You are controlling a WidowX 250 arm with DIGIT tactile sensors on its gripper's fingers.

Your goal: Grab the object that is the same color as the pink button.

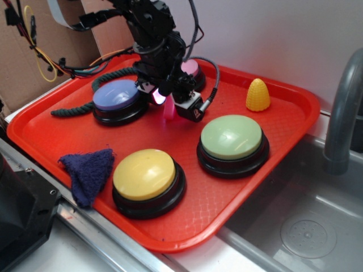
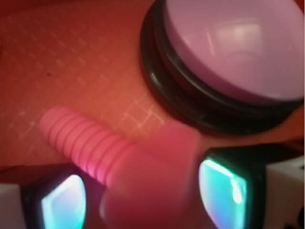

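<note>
Pink bolt [image 2: 90, 143] bracketed by the claw [image 1: 170, 102] on the red tray [image 1: 51, 136]

Near the pink button [image 2: 238, 47], fingers are seen flanking the head; they have not closed on it yet. The tilted bolt could be squeezed out.

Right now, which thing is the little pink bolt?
Find the red tray, then the pink button at its back. Just in front, under the end effector, is the pink bolt: small and ribbed, unlike the big round buttons.

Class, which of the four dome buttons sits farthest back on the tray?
The pink button, partly hidden behind the arm; the purple-blue, green and yellow ones sit nearer.
</note>
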